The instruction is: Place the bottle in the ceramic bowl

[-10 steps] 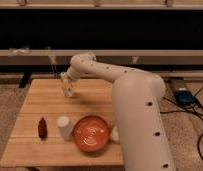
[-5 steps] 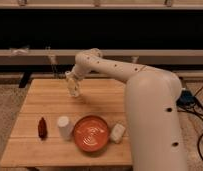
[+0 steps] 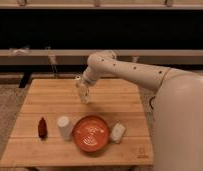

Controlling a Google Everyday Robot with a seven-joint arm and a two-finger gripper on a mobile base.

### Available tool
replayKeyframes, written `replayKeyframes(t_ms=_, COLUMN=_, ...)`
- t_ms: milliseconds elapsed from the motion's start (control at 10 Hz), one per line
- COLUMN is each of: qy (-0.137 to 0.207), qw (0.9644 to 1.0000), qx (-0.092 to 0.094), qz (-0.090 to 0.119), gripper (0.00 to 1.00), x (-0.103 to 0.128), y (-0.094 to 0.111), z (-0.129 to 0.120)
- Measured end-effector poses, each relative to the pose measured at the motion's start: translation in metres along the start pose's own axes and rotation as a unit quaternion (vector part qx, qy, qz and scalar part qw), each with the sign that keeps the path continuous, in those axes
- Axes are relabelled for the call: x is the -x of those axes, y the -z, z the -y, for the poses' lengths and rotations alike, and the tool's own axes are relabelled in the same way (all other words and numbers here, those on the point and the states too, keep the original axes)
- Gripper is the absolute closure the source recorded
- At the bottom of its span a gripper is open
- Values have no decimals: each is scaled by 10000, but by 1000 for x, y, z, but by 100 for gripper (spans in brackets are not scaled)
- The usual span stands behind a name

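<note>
Pale, whitish-clear bottle point(image 3: 83, 93) gripped above the wooden table point(image 3: 115, 102), far from the bowl.

The gripper point(image 3: 83, 91) hangs over the far-middle part of the table with its fingers clenched on the bottle, which is held roughly upright, its base well above the wood. The white arm point(image 3: 140, 72) reaches in from the right. The orange-red ceramic bowl point(image 3: 91, 134) sits on the near edge of the table, well apart from the bottle. A plain white cup point(image 3: 64, 127) stands just left of the bowl, a small dark red-brown bottle point(image 3: 42, 127) further left, and a small white object point(image 3: 117, 132) lies just right of the bowl.
</note>
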Motion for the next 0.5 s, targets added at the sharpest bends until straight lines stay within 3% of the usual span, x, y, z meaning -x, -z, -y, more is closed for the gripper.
replayKeyframes(t_ms=100, qy=39, qw=10000, qx=28, qz=-59, gripper=100, x=-17, y=21, z=-17)
replayKeyframes(t_ms=400, qy=159, qw=9995, qx=145, qz=-221, gripper=100, x=-34, y=55, z=-52)
replayKeyframes(t_ms=500, qy=247, qw=9983, qx=335, qz=-402, gripper=100, x=-38, y=59, z=-75)
